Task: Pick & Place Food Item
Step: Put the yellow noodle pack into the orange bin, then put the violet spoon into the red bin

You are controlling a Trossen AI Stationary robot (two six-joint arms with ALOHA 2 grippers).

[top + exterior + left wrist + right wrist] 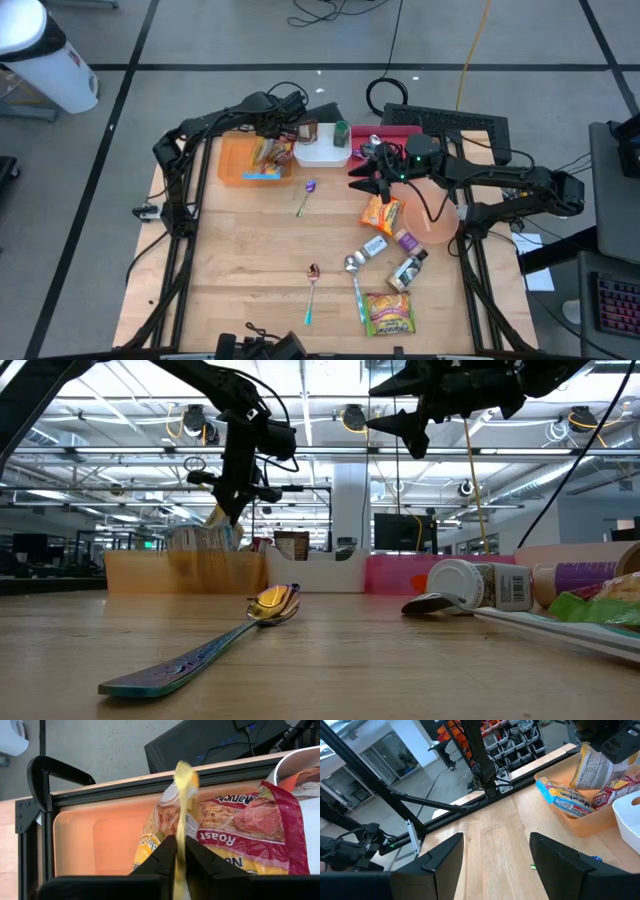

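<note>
Left gripper (179, 851) pinches a yellow packet (184, 790) over the orange bin (232, 160) at the table's far edge — another packet (240, 837) reads "Roast". Right gripper (364, 177) hangs spread, empty.

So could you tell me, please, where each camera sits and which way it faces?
High: overhead, looking down; both arms.
Low: table height, past a spoon; arms come from above.
Left wrist: left gripper pinching a yellow packet over the orange bin.
Right wrist: open right gripper above bare wood.
Shared: that bin.
</note>
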